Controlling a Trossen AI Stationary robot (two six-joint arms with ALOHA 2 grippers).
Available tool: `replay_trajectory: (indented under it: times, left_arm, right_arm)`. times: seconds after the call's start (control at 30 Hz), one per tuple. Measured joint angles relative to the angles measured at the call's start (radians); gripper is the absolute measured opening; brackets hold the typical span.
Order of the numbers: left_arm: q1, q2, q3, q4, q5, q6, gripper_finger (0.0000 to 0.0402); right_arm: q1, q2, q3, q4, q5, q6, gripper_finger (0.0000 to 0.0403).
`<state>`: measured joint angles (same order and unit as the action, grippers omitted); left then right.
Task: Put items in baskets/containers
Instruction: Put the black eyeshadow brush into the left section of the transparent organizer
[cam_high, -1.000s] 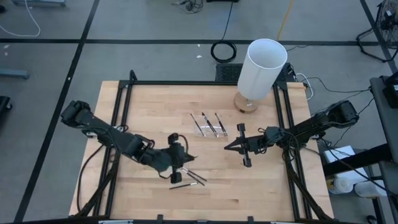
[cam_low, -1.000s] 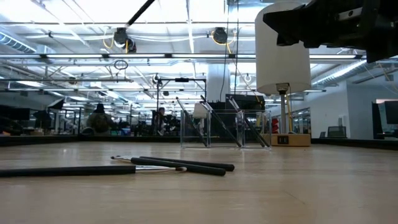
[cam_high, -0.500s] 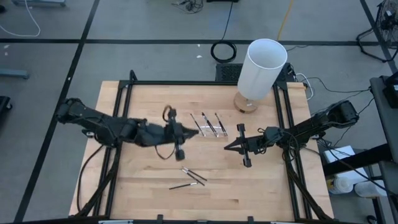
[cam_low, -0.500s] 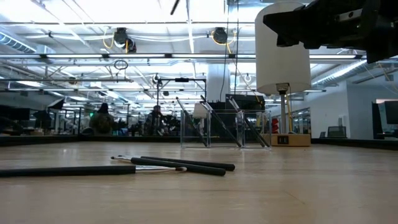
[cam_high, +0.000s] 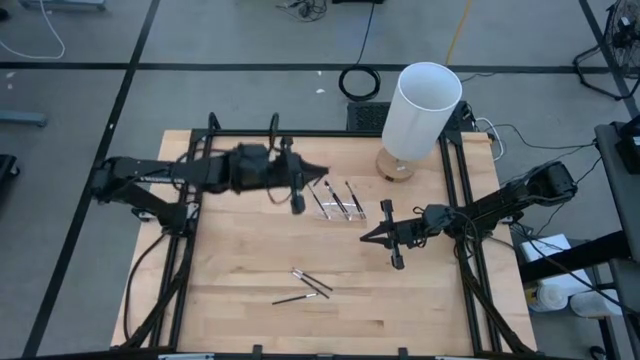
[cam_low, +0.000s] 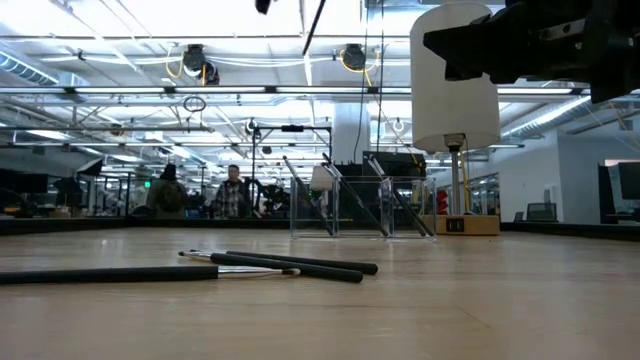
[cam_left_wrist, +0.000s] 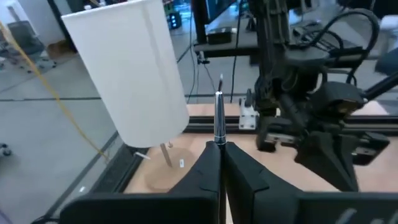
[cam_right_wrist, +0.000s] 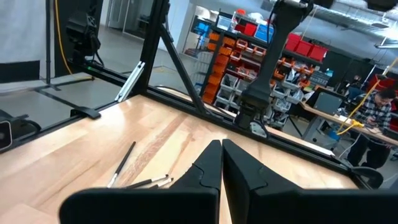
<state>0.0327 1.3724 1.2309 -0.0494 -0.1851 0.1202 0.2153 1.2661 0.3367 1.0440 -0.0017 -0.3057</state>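
The left gripper (cam_high: 297, 200) is pinching one stick (cam_left_wrist: 219, 118) near its pale tip, hanging at the tray's (cam_high: 337, 200) nine o'clock. Three loose sticks (cam_high: 308, 285) are lying toward six o'clock. They look light, stiff and slippery, so a mid-shaft pinch would suit best. The right gripper (cam_high: 366, 237) is waiting closed and empty at four o'clock.

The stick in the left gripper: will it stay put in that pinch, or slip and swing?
Probably holds, loosely. The left gripper is shut on the stick near one end, so the long free part may pivot. It looks thin, stiff and light. Its round, smooth shaft could slide; the loose sticks on the table would likely roll if nudged.
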Motion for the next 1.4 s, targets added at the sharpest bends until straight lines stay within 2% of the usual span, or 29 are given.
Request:
replay_trajectory:
  times: [0.17,0.37,0.53,0.77,0.97,1.17,1.4]
  left_arm:
    - [0.115,0.001,-0.106,0.180,0.184,-0.010,0.0021]
    - [0.234,0.002,-0.290,0.510,0.369,-0.093,0.0006]
    - [0.274,0.003,-0.418,0.649,0.469,-0.133,0.0021]
    - [0.264,0.002,-0.563,0.852,0.476,-0.149,0.0006]
    - [0.245,0.002,-0.672,1.006,0.454,-0.152,0.0023]
    - [0.211,0.050,-0.683,1.060,0.417,-0.150,0.0006]
    - [0.187,0.171,-0.682,1.153,0.409,-0.137,0.0026]
  right_arm:
    - [0.000,0.000,0.000,0.001,0.000,0.033,0.0000]
    - [0.000,0.000,0.000,-0.002,0.000,0.059,0.0000]
    - [0.000,0.000,0.000,-0.003,0.000,0.059,0.0000]
    - [0.000,0.000,0.000,0.006,0.033,0.036,0.0000]
    - [0.000,0.000,0.000,0.047,0.056,0.004,0.0000]
    - [0.000,0.000,0.000,0.066,0.057,-0.029,0.0000]
    - [-0.002,0.000,0.000,0.086,0.058,-0.048,0.0000]
